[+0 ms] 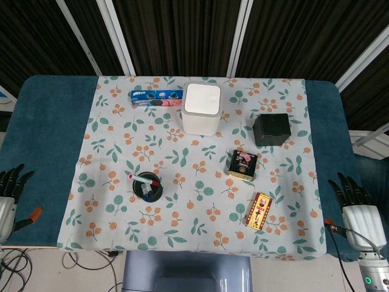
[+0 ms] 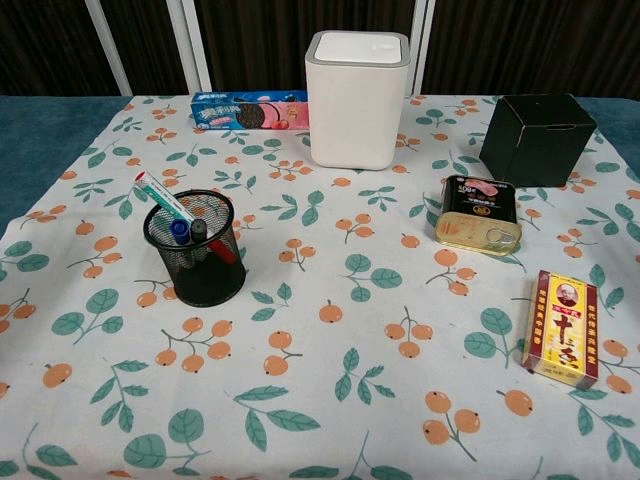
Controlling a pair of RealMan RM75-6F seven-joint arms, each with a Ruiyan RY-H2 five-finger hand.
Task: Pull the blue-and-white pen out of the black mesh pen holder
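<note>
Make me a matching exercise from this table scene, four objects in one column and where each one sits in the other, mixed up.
Things:
1. black mesh pen holder
2. white bin
3. black box
4. cookie pack

Places, as the chest view shows them:
A. far right of the cloth, behind the flat tin
B. far edge, just left of the white bin
C. left side of the cloth, pens standing in it
D. far centre of the cloth

Pairs: 1-C, 2-D, 3-A, 4-B
</note>
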